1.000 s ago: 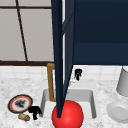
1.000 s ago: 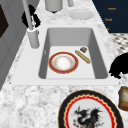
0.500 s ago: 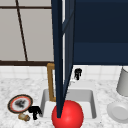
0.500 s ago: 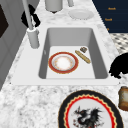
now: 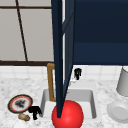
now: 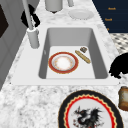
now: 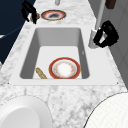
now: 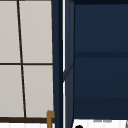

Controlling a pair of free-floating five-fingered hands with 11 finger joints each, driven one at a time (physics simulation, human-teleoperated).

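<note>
The marble counter (image 6: 30, 100) carries everything, with the white sink (image 6: 70, 32) sunk into its middle. On the sink's floor lies a red-rimmed plate (image 6: 63, 62) with a pale centre, flat and near the faucet-side wall, and beside it a tan stick-shaped utensil (image 6: 82, 56) lying aslant with a small dark piece (image 6: 83, 49) at its far end.

The decorated plate (image 6: 91, 112) lies flat on the counter's left end: black outer band, red and yellow scalloped ring, white middle with a dark dragon-like figure. In the front view it sits left of the sink (image 5: 20, 103). Just beside it, toward the counter's front edge, lies a small brown jar (image 6: 123, 98) on its side.

The left hand (image 5: 35, 111) hovers over the counter between that jar and the sink's left rim, close to the decorated plate; its fingers point downward and are loosely curled, closed on nothing. In the left side view it shows as a dark shape (image 6: 119, 65) at the sink's front corner.

The right hand (image 5: 77, 73) hangs behind the sink at the back edge of the counter, just beside the faucet (image 6: 31, 32). In the right side view (image 7: 106, 35) its fingers are curled and hold nothing, near the faucet's base but apart from it.

On the counter's right end rest a plain white plate (image 5: 118, 111) and a grey canister (image 5: 123, 82). A dark blue cabinet door (image 5: 61, 50) stands open above the sink.
</note>
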